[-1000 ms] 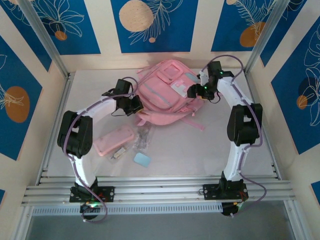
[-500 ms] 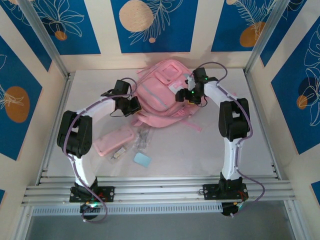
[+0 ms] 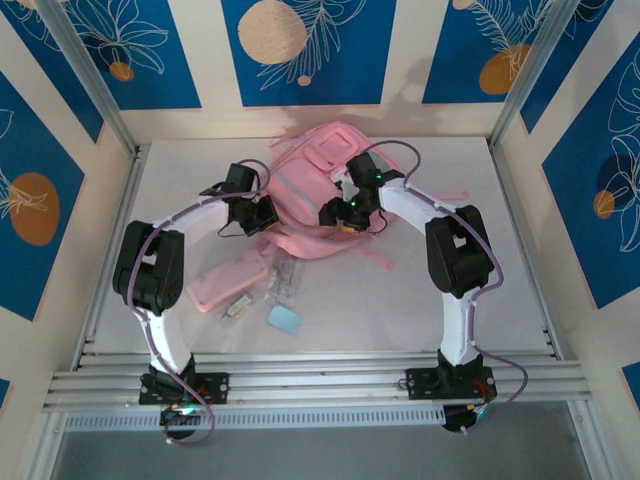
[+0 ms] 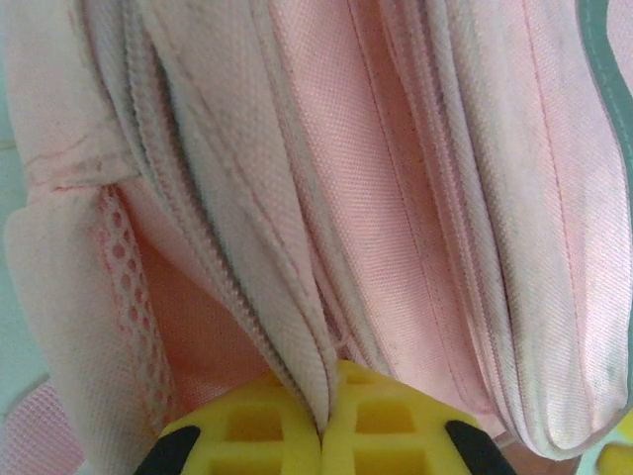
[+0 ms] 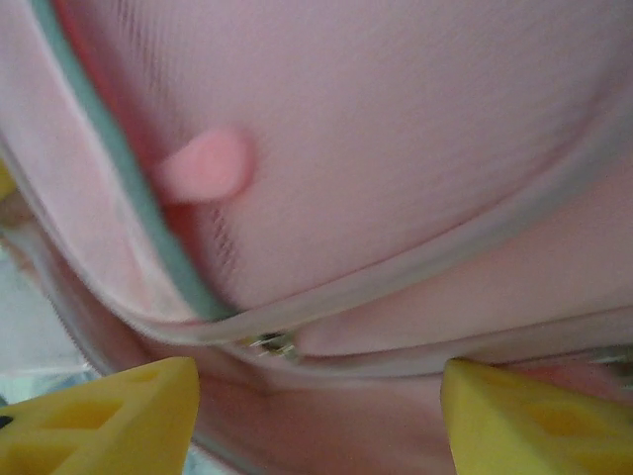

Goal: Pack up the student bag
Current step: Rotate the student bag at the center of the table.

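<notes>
The student bag (image 3: pixel 318 178) lies at 12 o'clock on the table (image 3: pixel 370 310). The left gripper (image 4: pixel 321 440) has its fingers pinched on a fold of it beside a zip seam. The right gripper (image 5: pixel 316 401) holds its fingers apart just under a blurred zip slider (image 5: pixel 269 344). The step in hand seems to be opening the bag: next, the right fingers need to close on that slider and draw it along.

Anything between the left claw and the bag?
Nothing: the left claw pinches a fold of the bag directly, seen in the left wrist view.
</notes>
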`<action>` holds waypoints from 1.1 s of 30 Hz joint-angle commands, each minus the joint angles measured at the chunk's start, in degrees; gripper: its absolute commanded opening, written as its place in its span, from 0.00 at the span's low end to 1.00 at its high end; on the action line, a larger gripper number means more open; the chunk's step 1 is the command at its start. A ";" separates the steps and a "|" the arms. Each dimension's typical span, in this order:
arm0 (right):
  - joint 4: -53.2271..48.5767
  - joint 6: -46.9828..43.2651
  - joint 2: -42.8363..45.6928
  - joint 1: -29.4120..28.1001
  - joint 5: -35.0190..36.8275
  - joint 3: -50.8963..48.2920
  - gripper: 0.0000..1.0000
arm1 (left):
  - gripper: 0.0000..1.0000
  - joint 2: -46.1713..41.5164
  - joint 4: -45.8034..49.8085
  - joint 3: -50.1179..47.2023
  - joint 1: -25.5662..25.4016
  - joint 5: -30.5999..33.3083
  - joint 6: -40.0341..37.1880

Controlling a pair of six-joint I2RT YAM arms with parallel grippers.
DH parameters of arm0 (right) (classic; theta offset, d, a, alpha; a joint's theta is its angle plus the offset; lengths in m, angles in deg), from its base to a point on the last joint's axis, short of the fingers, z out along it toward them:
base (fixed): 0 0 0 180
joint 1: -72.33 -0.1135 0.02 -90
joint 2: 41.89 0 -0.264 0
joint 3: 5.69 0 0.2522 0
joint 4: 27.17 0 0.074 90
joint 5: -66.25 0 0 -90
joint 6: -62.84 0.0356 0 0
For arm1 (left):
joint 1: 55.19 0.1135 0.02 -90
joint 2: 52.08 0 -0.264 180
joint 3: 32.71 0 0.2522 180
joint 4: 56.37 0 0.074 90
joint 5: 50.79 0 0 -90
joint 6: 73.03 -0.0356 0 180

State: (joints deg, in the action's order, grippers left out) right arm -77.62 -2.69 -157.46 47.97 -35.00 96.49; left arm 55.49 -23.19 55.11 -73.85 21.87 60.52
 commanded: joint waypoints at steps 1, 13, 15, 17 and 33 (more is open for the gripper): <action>-3.13 2.19 3.65 1.18 -0.03 -1.53 0.66 | 0.04 0.94 -2.90 0.71 -0.71 -0.92 -0.42; -3.53 5.37 8.85 13.26 7.03 -1.09 0.51 | 0.39 -3.01 8.56 5.38 -0.82 3.73 -9.73; -2.21 6.38 6.94 15.33 5.93 0.09 0.49 | 0.47 -3.61 11.54 7.16 -1.03 4.23 -11.61; -0.57 8.02 4.58 16.66 4.91 1.37 0.47 | 0.52 -4.34 14.52 8.98 -1.79 4.64 -13.29; 6.91 19.05 -12.74 18.64 4.93 11.16 0.30 | 0.60 0.32 1.97 7.48 -11.67 3.92 -1.91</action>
State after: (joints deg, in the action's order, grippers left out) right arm -73.18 12.89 -167.51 66.20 -29.79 106.37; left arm 51.88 -15.93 63.96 -86.07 25.96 54.84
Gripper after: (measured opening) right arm 0.318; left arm 0.602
